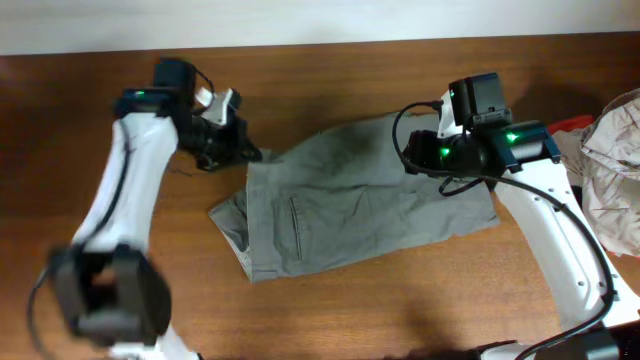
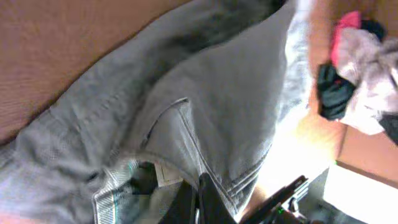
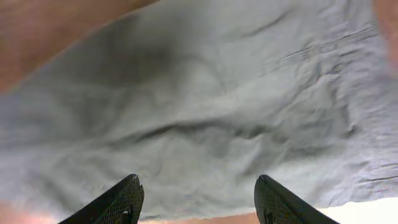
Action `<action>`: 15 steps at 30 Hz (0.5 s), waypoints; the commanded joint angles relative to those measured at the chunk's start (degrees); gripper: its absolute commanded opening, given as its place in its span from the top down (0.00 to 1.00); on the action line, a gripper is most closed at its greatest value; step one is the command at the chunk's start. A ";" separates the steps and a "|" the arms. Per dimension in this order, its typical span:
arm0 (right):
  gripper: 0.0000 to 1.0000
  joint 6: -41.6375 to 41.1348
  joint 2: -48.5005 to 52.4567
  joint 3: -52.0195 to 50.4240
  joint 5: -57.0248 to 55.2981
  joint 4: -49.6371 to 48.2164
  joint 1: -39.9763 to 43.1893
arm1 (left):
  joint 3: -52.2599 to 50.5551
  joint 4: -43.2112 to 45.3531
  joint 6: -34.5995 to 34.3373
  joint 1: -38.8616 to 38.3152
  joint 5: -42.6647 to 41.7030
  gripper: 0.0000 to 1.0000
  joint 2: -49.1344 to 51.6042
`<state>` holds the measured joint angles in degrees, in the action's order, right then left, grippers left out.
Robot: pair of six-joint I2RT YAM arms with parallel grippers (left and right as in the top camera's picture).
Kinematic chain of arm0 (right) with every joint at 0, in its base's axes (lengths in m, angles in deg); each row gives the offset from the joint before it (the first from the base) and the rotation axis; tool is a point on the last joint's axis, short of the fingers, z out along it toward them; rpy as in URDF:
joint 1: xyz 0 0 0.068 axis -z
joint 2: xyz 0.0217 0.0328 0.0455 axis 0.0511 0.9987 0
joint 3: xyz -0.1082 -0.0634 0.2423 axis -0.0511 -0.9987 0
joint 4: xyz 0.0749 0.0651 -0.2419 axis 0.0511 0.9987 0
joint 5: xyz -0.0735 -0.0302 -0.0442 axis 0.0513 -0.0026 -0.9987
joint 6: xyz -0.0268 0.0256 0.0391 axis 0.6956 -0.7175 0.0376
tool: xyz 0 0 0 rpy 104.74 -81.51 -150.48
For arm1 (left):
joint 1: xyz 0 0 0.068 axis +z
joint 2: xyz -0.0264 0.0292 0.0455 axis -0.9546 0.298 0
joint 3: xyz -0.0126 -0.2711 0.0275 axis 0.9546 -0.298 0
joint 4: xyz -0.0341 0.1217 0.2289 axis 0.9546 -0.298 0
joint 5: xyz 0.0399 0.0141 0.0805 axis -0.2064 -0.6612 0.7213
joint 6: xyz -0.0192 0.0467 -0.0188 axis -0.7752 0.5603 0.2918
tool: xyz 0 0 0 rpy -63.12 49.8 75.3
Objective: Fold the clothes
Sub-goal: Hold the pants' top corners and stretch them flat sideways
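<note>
1. Large grey-olive cotton shorts [image 1: 350, 200] lie spread and wrinkled in the middle of the brown wooden bench [image 1: 330, 310], between the two arms; their near-left corner is bunched.
2. The left fingers [image 2: 199, 202] are pressed together on the shorts' edge at the far-left corner, beside a stitched seam; the bite looks shallow, so a slow lift that checks the cloth comes along seems wise.
3. The right fingers [image 3: 115, 202] stand apart above the fabric on the far-right side, holding nothing; they probably need to drop onto the matching far edge and pinch both layers before any fold begins.
4. With both corners held, the fold should go best if the arms rise to the same height and travel at one pace toward the near edge; tension between them should draw out the wrinkles and line up the hems.
5. A heap of red, black and pale garments [image 1: 610, 150] sits at the bench's right end, near the right arm; a wide sweep there could snag it.
</note>
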<state>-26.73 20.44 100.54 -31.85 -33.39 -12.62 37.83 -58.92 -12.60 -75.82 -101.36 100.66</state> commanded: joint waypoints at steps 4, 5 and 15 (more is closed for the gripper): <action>0.37 0.76 -1.29 0.15 -4.55 -2.19 -0.02 | 0.52 -3.85 2.45 -3.91 11.85 1.00 -13.27; 0.37 0.76 -1.29 0.15 -7.15 -2.93 0.02 | 0.52 -4.76 2.51 -4.42 13.49 0.99 -14.73; 0.30 0.81 9.81 0.15 -5.27 -3.80 4.33 | 0.52 -11.41 4.55 -4.46 25.33 1.00 -21.24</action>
<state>-26.40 25.19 100.58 -36.64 -37.08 -10.79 38.03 -70.04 -9.39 -80.41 -82.17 82.11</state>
